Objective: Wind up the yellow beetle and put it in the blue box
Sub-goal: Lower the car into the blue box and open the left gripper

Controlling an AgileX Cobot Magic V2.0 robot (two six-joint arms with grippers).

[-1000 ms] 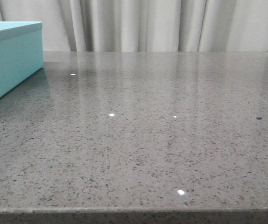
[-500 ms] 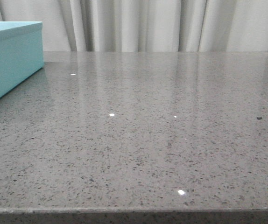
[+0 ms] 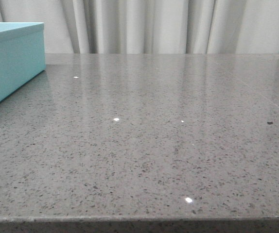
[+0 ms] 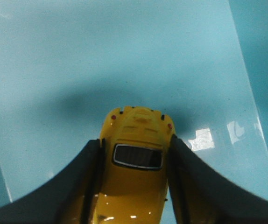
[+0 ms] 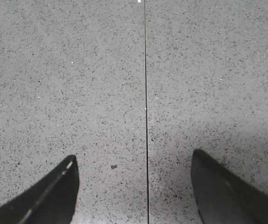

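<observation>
1. The left end effector (image 4: 134,186) grips the small glossy yellow toy beetle (image 4: 135,177) by its flanks, low in the left wrist frame, over the turquoise inside of the large light-blue rectangular box (image 3: 13,58), seen at the front frame's upper left.
2. Best practice, judging from this: lower until the tyres meet the floor, then let go squarely.
3. The right end effector (image 5: 134,191) gapes, holding nothing, above the speckled grey stone counter (image 3: 154,145).
4. Count: one beetle, one box, two end effectors.
</observation>
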